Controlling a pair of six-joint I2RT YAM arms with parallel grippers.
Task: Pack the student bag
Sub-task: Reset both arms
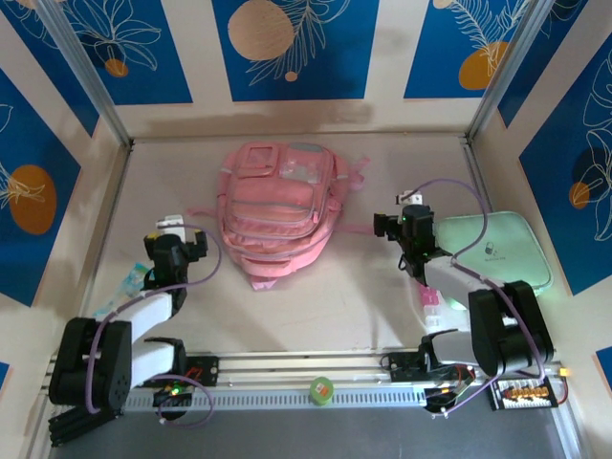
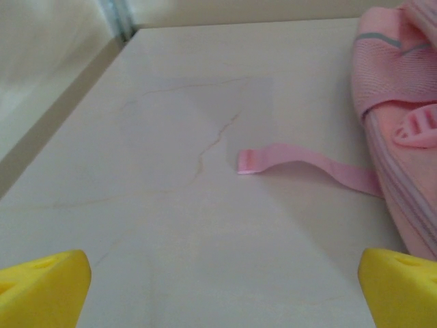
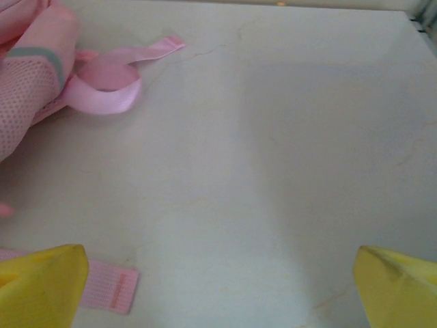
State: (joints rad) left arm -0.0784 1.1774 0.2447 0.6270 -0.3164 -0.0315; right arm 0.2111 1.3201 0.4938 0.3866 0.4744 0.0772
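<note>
The student bag point(image 1: 277, 210), a soft pink backpack with zip pockets, lies flat in the middle of the table. My left gripper point(image 1: 172, 226) hovers to its left, open, its yellow fingertips point(image 2: 41, 287) wide apart over bare table. The bag's edge point(image 2: 403, 137) and a loose pink strap point(image 2: 300, 162) lie ahead of it to the right. To the right of the bag my right gripper point(image 1: 413, 203) stands open with nothing between its fingertips point(image 3: 396, 287). The bag's corner point(image 3: 27, 82) and a looped strap point(image 3: 109, 92) lie ahead of it to the left.
A flat mint-green case point(image 1: 497, 251) lies at the right, partly under the right arm. A small packet point(image 1: 129, 280) sits by the left arm, and a pink-and-white item point(image 1: 432, 308) near the right arm. A strap end point(image 3: 109, 287) lies beside the right gripper's left finger. Walls enclose the table.
</note>
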